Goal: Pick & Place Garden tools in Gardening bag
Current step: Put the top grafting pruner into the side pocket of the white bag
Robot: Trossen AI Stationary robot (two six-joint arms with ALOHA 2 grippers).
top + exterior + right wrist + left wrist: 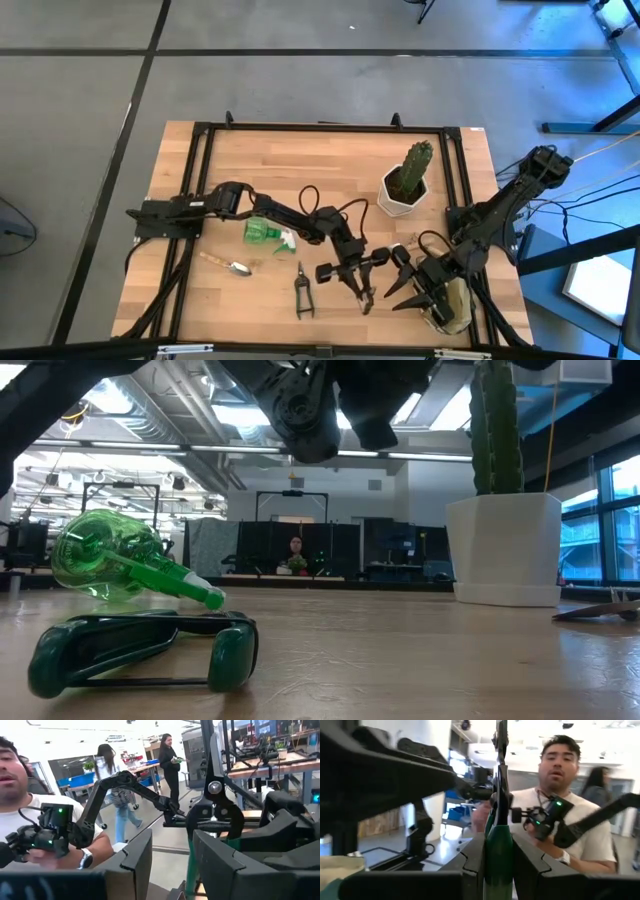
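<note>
Lower centre, high view: left gripper (362, 283) clamped on pruning shears (498, 827); right gripper (408, 283) apart, beside the gardening bag (452, 308) at lower right. Spray bottle (264, 233) lies left.

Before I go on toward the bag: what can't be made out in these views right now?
- Inside of the bag: in the high view the right gripper hangs over it and covers the opening.
- Blade tips of the shears held in the left gripper: cut off by the left wrist view's top edge, and too small in the high view.
- Both grippers in the low view: cut off by the top edge.
</note>
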